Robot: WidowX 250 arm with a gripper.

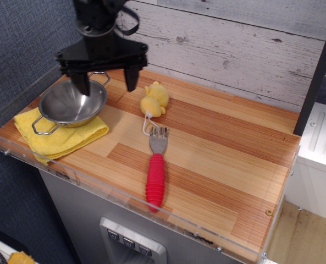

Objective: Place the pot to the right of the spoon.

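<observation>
The shiny steel pot [70, 104] with wire loop handles sits on a folded yellow cloth [61, 135] at the left of the wooden table. The spoon [156, 168], with a ribbed red handle and grey tined head, lies near the middle, head pointing away. My black gripper [105, 83] hangs open above the pot's far right rim, one finger [80, 83] over the bowl, the other finger [131, 78] to its right. It holds nothing.
A small yellow toy [154, 100] lies just beyond the spoon's head, with a white loop touching the tines. A clear acrylic rim [124, 201] edges the table's front and left. A grey plank wall [234, 44] stands behind. A black post [316, 71] rises at the right.
</observation>
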